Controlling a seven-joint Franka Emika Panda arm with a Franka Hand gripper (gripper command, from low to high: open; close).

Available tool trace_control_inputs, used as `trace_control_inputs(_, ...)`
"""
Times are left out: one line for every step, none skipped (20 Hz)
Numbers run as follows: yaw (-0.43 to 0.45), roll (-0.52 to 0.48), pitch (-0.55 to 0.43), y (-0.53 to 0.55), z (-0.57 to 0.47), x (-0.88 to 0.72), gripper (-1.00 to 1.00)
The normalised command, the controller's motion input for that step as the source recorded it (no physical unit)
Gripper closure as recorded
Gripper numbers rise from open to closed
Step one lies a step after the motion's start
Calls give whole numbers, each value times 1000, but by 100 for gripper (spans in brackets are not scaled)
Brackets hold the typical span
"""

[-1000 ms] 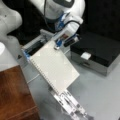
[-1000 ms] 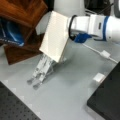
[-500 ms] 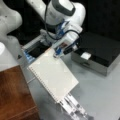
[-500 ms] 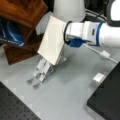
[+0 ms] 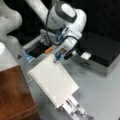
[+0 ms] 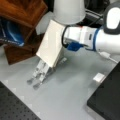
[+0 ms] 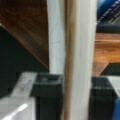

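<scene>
My gripper (image 5: 56, 59) is shut on the top edge of a white spiral-bound notebook (image 5: 53, 80). The notebook leans tilted, its lower edge resting in a small metal wire rack (image 5: 75, 110) on the grey table. In a front view the notebook (image 6: 51, 43) slants down to the left from the gripper (image 6: 64, 38) onto the rack (image 6: 40, 73). The wrist view shows the notebook's edge (image 7: 75, 50) running upright between two black fingers (image 7: 46, 86).
A wooden shelf unit (image 6: 22, 12) holding a blue book (image 6: 11, 33) stands behind the rack; it shows as a brown block (image 5: 15, 95) in a front view. A black box (image 5: 105, 50) lies to the right, and a small white block (image 6: 99, 77) sits on the table.
The arm has come down a little with the notebook, bringing its lower edge down into the rack. The grip has stayed the same.
</scene>
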Motion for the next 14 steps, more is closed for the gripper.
trace_control_inputs(-144,-262,-78,189,-14,369,100)
trace_control_inputs(-139,-266,-77,196,-18,379,100)
trace_control_inputs(-136,-265,-77,199,-24,377,100)
trace_control_inputs(-133,-262,-78,200,-26,371,100)
trace_control_inputs(-131,-263,-77,199,-38,361,100)
trace_control_inputs(-130,-261,-76,198,-48,350,100)
trace_control_inputs(-127,-259,-75,196,-60,351,100)
trace_control_inputs(-120,-256,-75,194,-76,351,100)
trace_control_inputs(-114,-254,-77,191,-91,356,100)
trace_control_inputs(-108,-254,-78,191,-103,364,100)
trace_control_inputs(-105,-256,-77,193,-114,376,100)
trace_control_inputs(-104,-262,-73,193,-120,385,100)
trace_control_inputs(-106,-264,-74,191,-118,385,100)
trace_control_inputs(-107,-265,-77,184,-110,382,100)
